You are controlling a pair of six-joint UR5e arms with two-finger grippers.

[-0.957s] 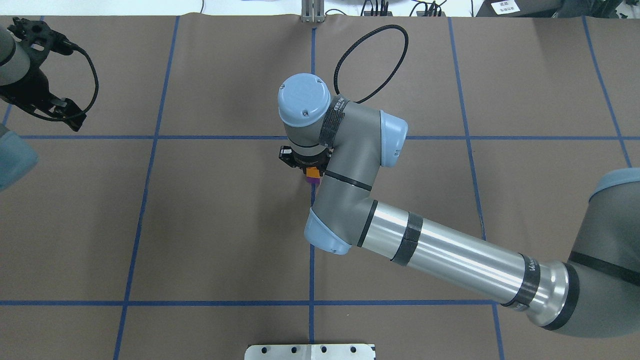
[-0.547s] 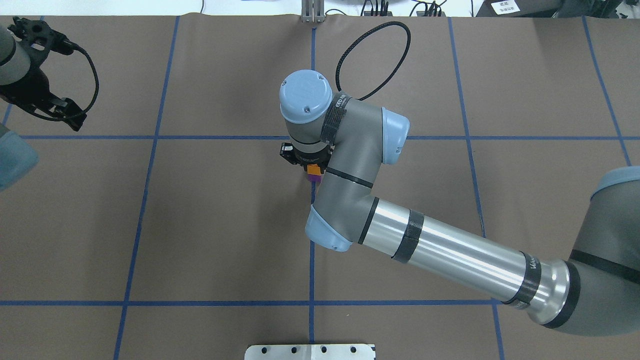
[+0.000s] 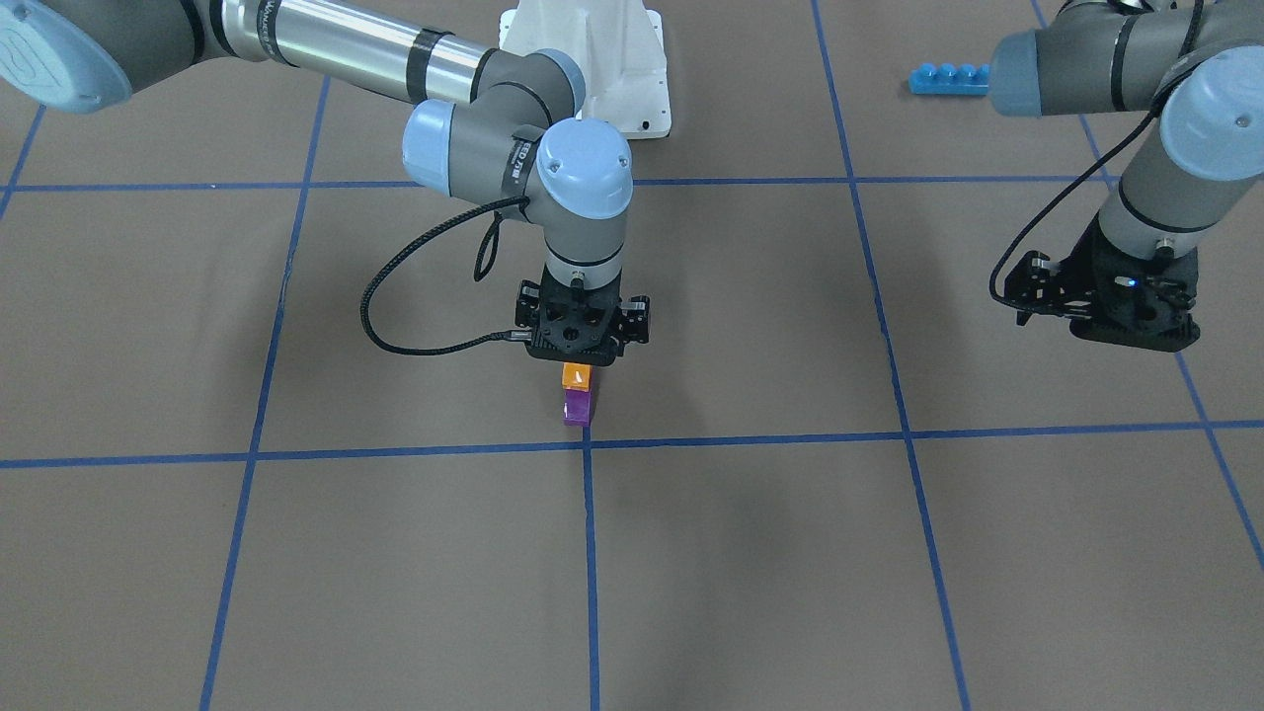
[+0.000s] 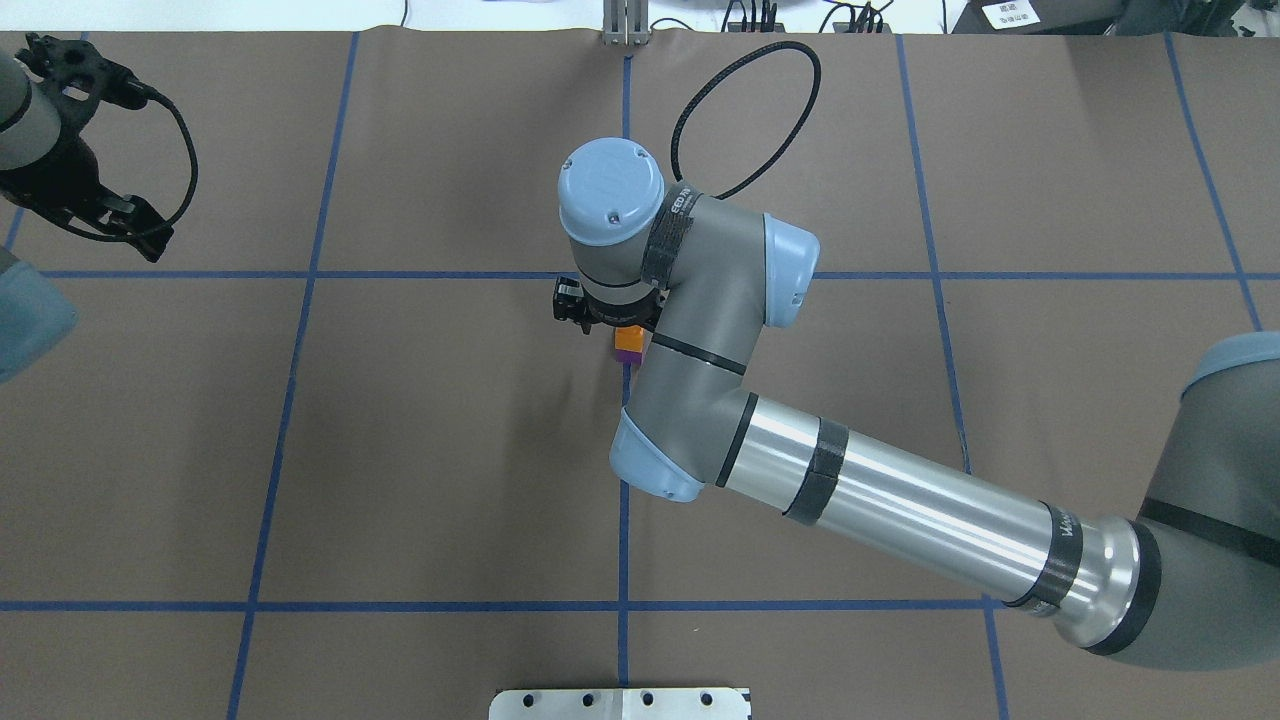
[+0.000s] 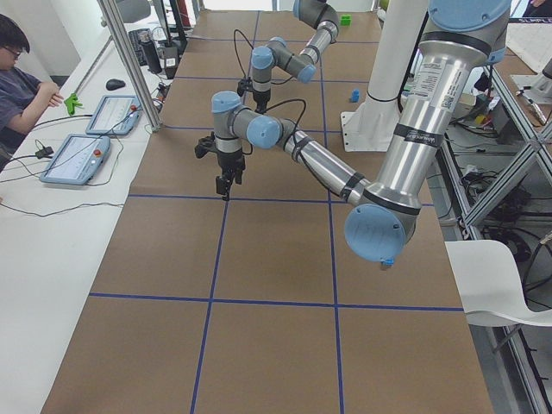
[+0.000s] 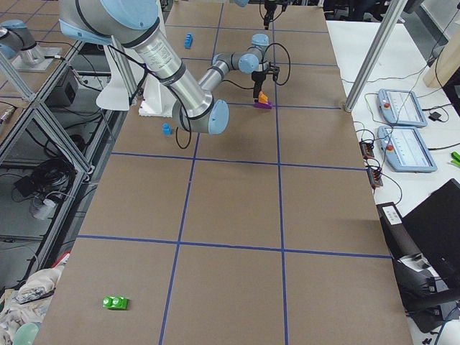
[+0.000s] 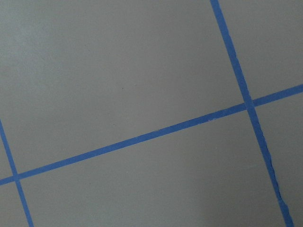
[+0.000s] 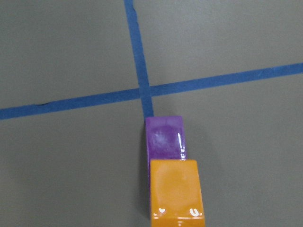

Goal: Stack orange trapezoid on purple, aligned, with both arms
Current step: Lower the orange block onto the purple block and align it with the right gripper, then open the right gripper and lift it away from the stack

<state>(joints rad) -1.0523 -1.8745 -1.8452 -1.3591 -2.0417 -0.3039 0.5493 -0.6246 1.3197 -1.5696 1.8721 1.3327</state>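
The orange trapezoid [image 3: 576, 375] sits stacked on the purple brick [image 3: 577, 408] near the table's centre, just behind a crossing of blue tape lines. My right gripper [image 3: 579, 363] stands straight above the stack and is open, having let go of the orange trapezoid; its fingers are mostly hidden. The right wrist view shows the orange top [image 8: 176, 189] with the purple [image 8: 164, 137] jutting out beyond it. In the overhead view only slivers of orange [image 4: 629, 334] and purple [image 4: 628, 350] show under the wrist. My left gripper [image 3: 1134, 338] hovers far off to the side, empty; its jaws are unclear.
A long blue four-stud brick [image 3: 946, 79] lies near the robot base. A small blue brick [image 6: 167, 129] and a green brick [image 6: 115, 302] lie far from the stack. The left wrist view shows only brown mat and tape lines [image 7: 142, 139].
My right wrist has shifted slightly away from the robot. More orange and about as much purple now show under it. The left arm has not moved.
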